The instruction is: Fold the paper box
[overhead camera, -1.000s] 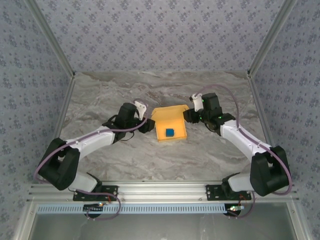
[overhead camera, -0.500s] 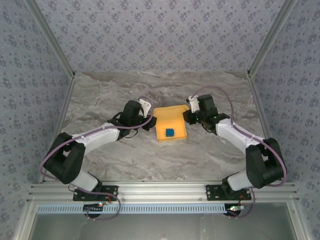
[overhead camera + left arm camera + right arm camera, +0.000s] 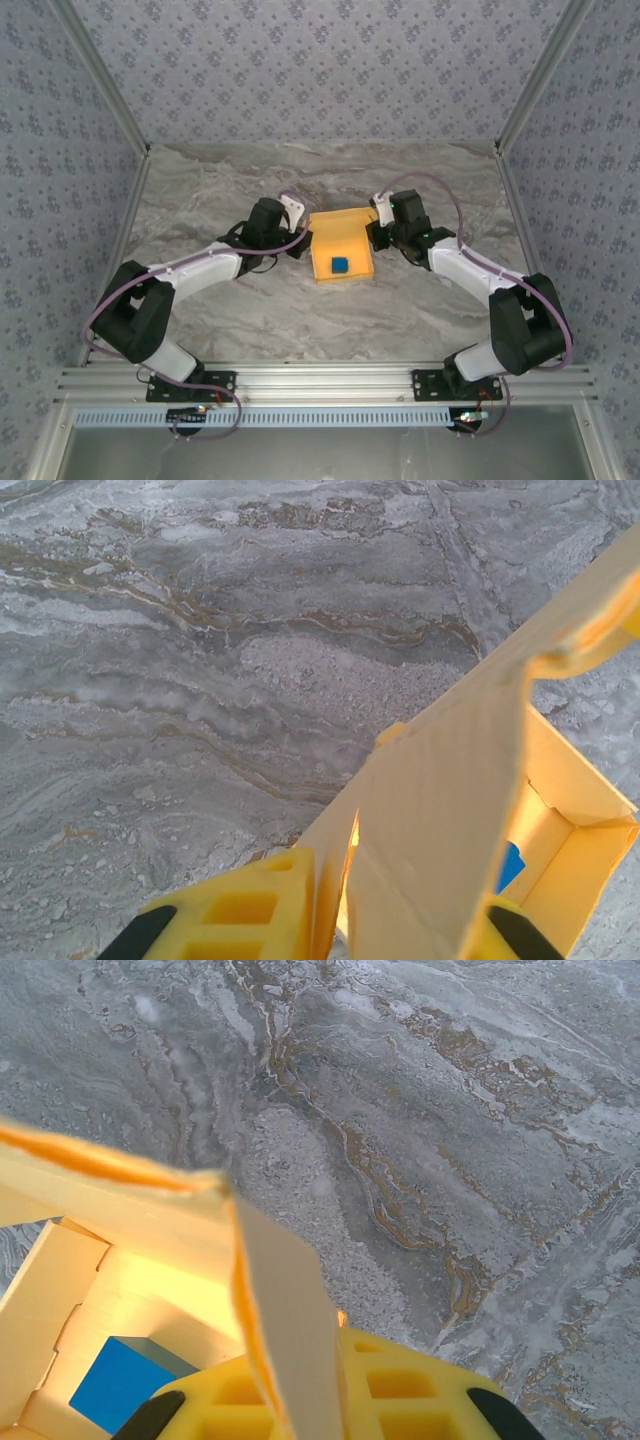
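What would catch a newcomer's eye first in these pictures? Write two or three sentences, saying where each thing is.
A yellow paper box sits open in the middle of the marbled table, with a small blue cube inside. The left tool and the right tool grip its side walls from either side.

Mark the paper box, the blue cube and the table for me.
paper box (image 3: 338, 235): top external view, orange panel behind the cube.
blue cube (image 3: 341, 265): top external view, its top face.
table (image 3: 290, 325): top external view, bare marble surface.
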Tool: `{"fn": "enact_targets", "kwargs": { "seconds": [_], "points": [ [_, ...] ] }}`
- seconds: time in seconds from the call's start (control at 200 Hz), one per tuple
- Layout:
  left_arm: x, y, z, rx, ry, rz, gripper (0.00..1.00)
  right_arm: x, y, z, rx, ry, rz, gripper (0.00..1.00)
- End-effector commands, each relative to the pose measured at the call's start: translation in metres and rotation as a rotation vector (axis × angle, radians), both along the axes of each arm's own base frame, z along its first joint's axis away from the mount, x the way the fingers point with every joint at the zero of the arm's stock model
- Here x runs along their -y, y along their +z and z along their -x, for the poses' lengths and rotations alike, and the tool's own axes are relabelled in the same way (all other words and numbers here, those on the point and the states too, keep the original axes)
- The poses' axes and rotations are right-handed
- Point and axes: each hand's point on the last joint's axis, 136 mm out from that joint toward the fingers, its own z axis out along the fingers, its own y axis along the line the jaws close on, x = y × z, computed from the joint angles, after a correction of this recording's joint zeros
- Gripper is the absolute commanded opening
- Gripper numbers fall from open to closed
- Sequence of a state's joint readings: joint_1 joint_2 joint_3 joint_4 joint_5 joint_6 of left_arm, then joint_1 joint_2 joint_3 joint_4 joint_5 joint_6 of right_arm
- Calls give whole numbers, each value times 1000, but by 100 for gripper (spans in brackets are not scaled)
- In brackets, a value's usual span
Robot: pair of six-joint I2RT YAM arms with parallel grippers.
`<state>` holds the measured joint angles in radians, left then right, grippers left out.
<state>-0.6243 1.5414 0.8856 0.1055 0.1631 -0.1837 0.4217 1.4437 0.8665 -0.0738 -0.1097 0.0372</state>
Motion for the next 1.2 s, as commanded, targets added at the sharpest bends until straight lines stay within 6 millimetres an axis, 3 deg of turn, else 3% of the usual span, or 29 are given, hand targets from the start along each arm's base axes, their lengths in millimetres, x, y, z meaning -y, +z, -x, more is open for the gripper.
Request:
{"fn": "enact_targets", "kwargs": {
  "seconds": [0.0,0.245,0.425,0.675,0.884,1.194],
  "points": [
    [6,11,-6,29,-6,5,13,-1,1,-2,1,-16,17,12],
    [7,13,-7,30,7,-7,4,-1,1,-2,1,-64,60,6],
    [5,18,-11,58,98,-46,0,9,5,-2,-20,-246,75,0],
    [0,26,-26,106,311,-58,0,16,14,-6,40,-457,95,1],
    [-7,26,-42,119,457,10,0,11,14,-15,80,-522,39,1],
    [-5,20,-40,163,591,53,0,3,14,-21,115,-543,-35,1]
  ]
}}
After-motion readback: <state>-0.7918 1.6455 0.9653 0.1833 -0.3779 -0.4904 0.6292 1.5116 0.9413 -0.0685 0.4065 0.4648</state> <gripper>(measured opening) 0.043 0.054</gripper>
